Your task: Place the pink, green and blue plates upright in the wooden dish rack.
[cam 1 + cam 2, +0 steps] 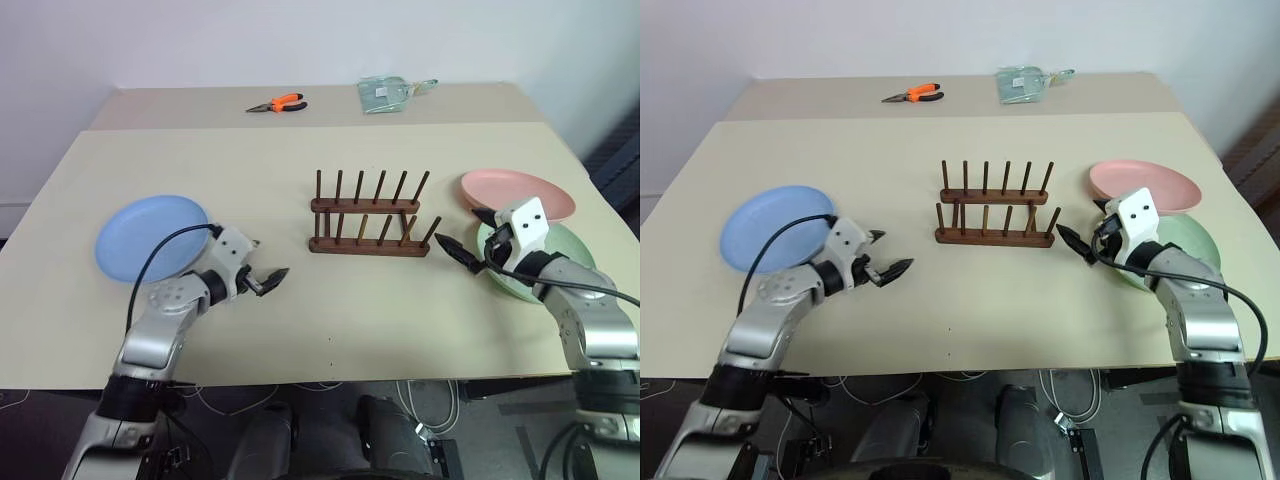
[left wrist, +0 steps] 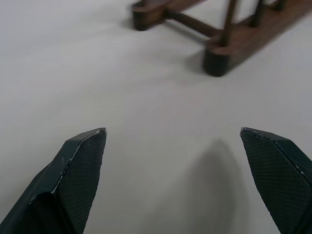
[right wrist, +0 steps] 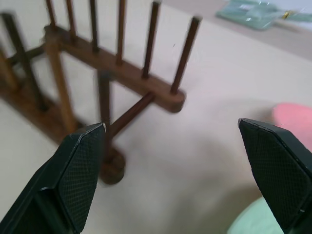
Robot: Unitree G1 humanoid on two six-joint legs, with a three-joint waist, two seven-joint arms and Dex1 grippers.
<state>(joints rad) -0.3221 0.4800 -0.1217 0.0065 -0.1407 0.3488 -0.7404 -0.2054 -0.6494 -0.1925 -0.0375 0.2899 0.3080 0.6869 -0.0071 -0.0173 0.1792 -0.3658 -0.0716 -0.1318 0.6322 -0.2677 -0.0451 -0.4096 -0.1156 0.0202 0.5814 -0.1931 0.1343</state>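
Wooden dish rack [image 1: 367,215] at table [image 1: 300,320] centre, pegs holding nothing, blue plate [image 1: 150,236] flat at left, pink plate [image 1: 517,193] overlapping green plate [image 1: 565,248] at right, green plate partly hidden behind right gripper [image 1: 470,243], left gripper [image 1: 262,266] and right both with jaws spread, empty.

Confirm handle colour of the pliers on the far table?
Orange, with black, on the pliers; clearest in the left eye view.

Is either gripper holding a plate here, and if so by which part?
Nothing is held. The left gripper and right gripper are both open and empty, apart from the plates.
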